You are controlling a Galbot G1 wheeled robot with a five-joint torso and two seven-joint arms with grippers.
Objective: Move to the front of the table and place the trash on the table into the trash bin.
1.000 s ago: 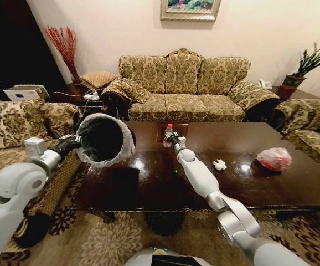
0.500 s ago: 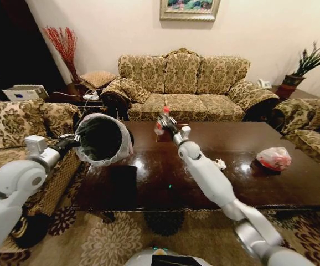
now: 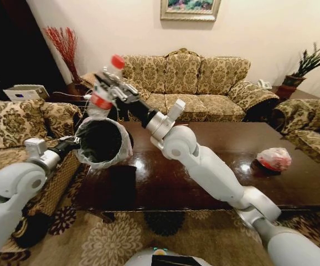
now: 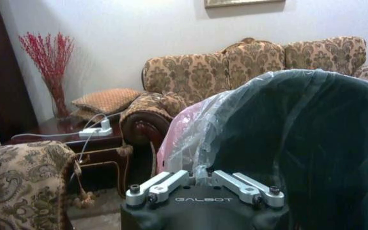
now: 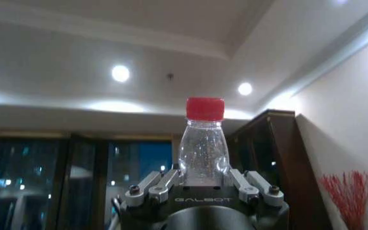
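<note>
The right gripper [image 3: 111, 87] clamps the bottle [image 3: 106, 83] at 12 o'clock above the bin [image 3: 102, 141], which the left gripper [image 3: 74, 142] pinches by its rim; the bag [image 3: 274, 158] remains on the table [image 3: 215, 138].

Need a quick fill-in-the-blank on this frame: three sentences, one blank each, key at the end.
1. The right tool grips a small clear bottle whose cap is ____.
2. The left tool holds the small round bag-lined trash bin by its ____.
3. The pink-white knotted bag lies on the glossy dark brown ____.

Missing words: red; rim; table
</note>
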